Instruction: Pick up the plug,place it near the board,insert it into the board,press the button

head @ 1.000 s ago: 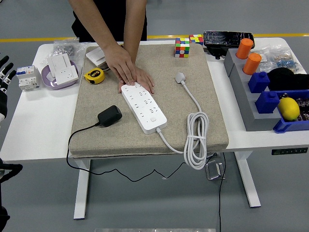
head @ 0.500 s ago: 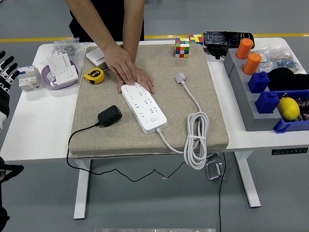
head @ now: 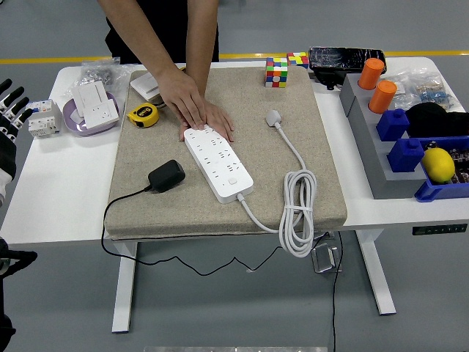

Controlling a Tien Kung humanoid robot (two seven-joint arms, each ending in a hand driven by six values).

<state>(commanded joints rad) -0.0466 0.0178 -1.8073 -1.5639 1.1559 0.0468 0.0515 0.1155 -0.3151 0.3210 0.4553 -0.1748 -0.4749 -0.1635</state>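
Two person's hands (head: pixel 196 110) press flat on the far end of the white board (head: pixel 218 163), mid beige mat (head: pixel 322 183) on the worktop (head: pixel 58 191). Black plug (head: pixel 166 175) lies just left of the board, apart, cord trailing off the near edge. Tape measure (head: pixel 143 114) & cubes (head: pixel 277 72) sit further back. Left hand (head: pixel 9 125) at the pic's left edge, partly cut off, fingers spread, holding nothing.

white board (head: pixel 219 163); black plug (head: pixel 167 176); beige mat (head: pixel 308 139); yellow tape measure (head: pixel 143 115); multicoloured checkered cube (head: pixel 276 72)
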